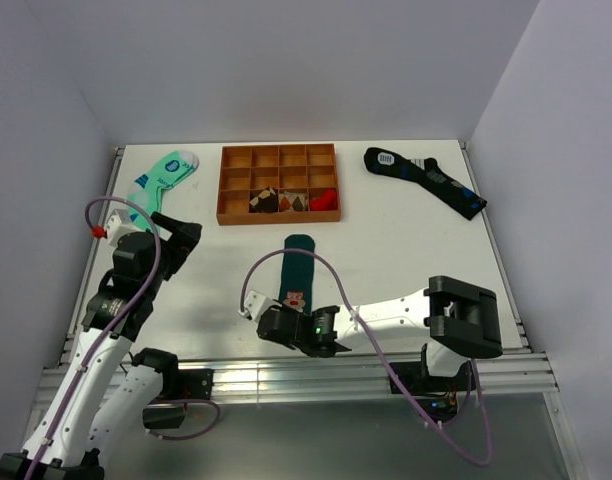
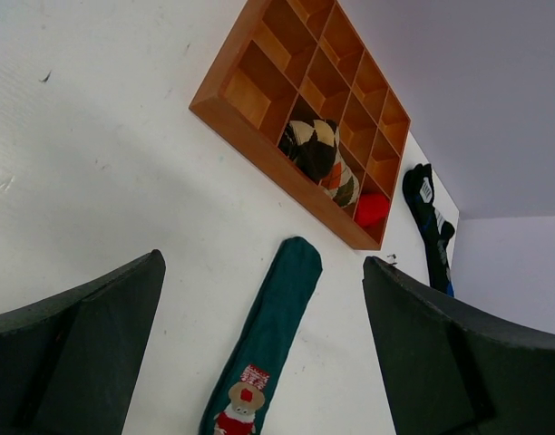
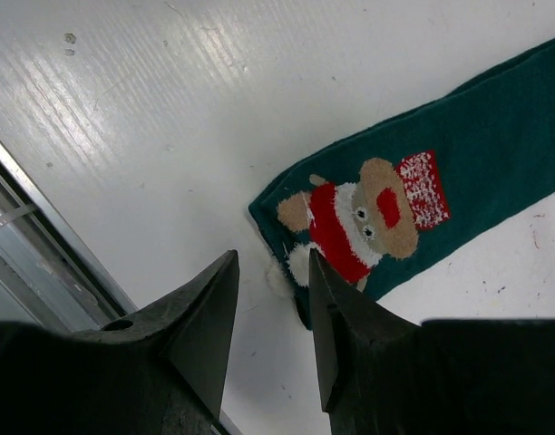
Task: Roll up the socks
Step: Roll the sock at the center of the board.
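Observation:
The dark teal-green socks (image 1: 298, 265) lie flat in a long strip on the white table, the cartoon figure (image 1: 295, 298) at the near end. They show in the left wrist view (image 2: 276, 317) and the right wrist view (image 3: 459, 172). My right gripper (image 1: 276, 322) is open just in front of the near end, its jaws a little apart with the sock's corner (image 3: 296, 263) between the fingertips (image 3: 225, 272). My left gripper (image 1: 183, 240) is open and empty, raised at the left, well away from the socks.
A wooden compartment tray (image 1: 236, 185) at the back holds rolled socks. A mint-green patterned sock (image 1: 164, 178) lies back left, a black sock with blue patches (image 1: 426, 180) back right. The table's front rail (image 1: 286, 375) runs just in front of my right gripper.

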Action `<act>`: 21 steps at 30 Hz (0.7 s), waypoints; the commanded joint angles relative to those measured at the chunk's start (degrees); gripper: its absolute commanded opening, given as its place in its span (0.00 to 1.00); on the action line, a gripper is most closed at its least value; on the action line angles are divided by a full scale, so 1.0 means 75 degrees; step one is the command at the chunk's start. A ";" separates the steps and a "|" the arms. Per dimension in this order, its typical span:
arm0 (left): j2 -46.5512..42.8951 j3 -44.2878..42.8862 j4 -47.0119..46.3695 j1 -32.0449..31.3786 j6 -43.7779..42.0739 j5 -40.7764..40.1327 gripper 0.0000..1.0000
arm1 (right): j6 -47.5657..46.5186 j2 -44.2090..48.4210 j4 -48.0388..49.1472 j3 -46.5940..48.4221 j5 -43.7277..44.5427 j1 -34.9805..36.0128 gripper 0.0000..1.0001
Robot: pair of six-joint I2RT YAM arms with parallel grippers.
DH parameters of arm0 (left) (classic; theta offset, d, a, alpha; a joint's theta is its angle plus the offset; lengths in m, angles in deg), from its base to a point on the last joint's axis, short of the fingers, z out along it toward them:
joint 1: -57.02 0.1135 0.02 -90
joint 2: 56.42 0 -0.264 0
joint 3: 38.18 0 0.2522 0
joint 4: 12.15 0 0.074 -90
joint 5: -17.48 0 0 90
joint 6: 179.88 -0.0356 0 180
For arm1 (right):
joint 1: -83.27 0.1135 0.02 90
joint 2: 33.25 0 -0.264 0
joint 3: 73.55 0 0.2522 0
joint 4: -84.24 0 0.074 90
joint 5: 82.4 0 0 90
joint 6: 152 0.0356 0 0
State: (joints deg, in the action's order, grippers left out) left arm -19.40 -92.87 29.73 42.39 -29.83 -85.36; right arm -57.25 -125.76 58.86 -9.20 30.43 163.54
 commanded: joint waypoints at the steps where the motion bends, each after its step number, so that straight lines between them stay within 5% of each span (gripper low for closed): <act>1: -0.0037 0.0066 -0.0327 0.0064 -0.0261 0.0177 0.97 | -0.0106 -0.0134 0.0108 0.0169 0.0109 0.0079 0.44; 21: -0.0060 0.0441 -0.0679 0.0135 -0.0354 0.0282 0.97 | 0.0022 -0.0404 0.0774 -0.0053 0.0694 0.0090 0.42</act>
State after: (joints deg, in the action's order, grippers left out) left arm -19.45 -90.18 27.43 43.05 -30.92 -84.05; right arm -57.40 -128.58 61.00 -9.29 32.11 163.73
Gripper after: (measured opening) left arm 0.969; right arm 0.426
